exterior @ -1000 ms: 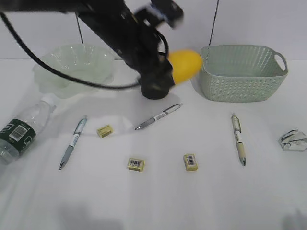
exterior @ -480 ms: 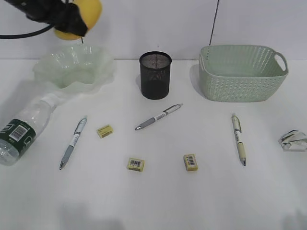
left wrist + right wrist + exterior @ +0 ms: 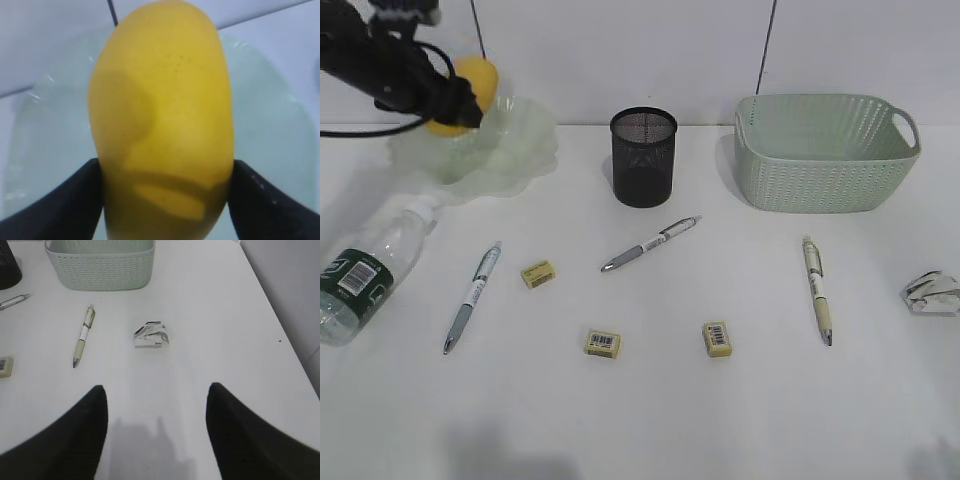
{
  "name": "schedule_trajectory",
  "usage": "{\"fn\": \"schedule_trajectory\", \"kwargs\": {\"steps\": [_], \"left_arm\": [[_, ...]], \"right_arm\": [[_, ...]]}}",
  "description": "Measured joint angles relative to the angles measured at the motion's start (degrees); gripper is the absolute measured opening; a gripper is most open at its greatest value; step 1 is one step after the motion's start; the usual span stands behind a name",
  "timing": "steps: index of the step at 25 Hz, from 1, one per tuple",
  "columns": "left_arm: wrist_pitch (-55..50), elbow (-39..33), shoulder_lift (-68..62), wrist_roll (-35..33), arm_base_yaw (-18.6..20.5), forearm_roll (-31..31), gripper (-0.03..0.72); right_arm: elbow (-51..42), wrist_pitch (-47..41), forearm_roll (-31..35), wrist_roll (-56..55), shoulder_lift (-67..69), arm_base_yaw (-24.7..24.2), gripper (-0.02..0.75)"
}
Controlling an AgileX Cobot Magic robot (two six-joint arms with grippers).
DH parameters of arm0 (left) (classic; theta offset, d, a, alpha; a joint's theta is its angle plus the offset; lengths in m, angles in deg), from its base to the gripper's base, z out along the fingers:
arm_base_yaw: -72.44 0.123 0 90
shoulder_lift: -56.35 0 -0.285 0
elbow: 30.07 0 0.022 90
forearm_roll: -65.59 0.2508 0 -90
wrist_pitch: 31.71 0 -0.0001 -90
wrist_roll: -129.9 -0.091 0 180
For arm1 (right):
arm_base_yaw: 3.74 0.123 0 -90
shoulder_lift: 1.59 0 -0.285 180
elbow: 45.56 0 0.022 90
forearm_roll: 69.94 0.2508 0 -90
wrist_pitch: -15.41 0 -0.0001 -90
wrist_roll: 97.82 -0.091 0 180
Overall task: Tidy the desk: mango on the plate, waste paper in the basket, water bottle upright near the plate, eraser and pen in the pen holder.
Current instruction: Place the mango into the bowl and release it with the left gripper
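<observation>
Left wrist view shows the left fingers (image 3: 165, 200) clamped round the mango (image 3: 162, 115) over the plate (image 3: 280, 140), so I'd lower gently before letting go, right fingers (image 3: 157, 432) spread empty.

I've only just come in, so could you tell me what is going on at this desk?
The left gripper holds the mango over the plate; whether it rests there yet is unclear. The right gripper hangs open and empty near the waste paper. The bottle lies on its side, and three pens and three erasers lie loose on the desk. The pen holder and basket look empty.
</observation>
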Motion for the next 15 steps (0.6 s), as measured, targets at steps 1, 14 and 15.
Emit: {"fn": "schedule_trajectory", "kwargs": {"steps": [1, 14, 15], "left_arm": [[1.16, 0.00, -1.08, 0.00, 0.00, -0.55, 0.557], [7.33, 0.00, -4.54, 0.00, 0.00, -4.44, 0.662], [6.64, 0.00, -3.82, 0.00, 0.00, -4.44, 0.662]], "right_arm": [[0.00, 0.00, 0.00, 0.00, 0.00, 0.00, 0.495], [0.00, 0.00, 0.00, 0.00, 0.00, 0.00, 0.495], [0.00, 0.00, 0.00, 0.00, 0.00, 0.00, 0.495]]}}
